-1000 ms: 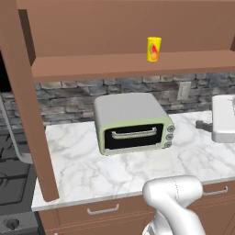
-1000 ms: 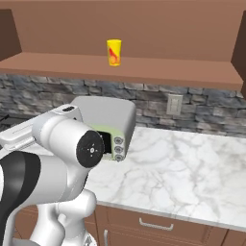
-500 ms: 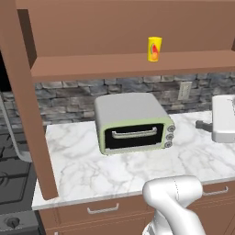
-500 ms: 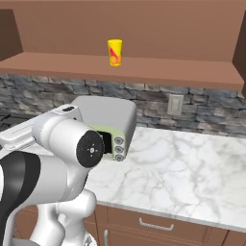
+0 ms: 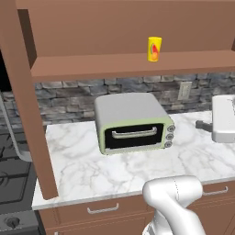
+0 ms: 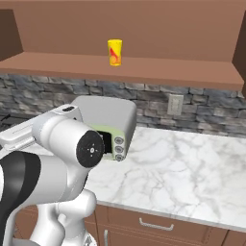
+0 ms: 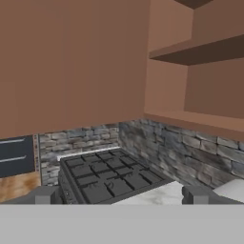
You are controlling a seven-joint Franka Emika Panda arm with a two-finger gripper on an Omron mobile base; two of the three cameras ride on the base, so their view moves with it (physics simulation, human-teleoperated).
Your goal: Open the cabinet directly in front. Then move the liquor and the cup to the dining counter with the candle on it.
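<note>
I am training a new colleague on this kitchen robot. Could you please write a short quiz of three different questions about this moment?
1. True or false: the cabinet is already open.
2. What stands on the cabinet's lower board? A) a bottle B) a yellow cup C) a candle
3. Fill in: the toaster oven on the marble counter stands ____ the cup.

Key
1. True. Its inside is in view, and in the left base view a door stands edge-on at the left.
2. B.
3. Below. Also note the gripper is open and holds nothing; it looks toward the stove.
</note>
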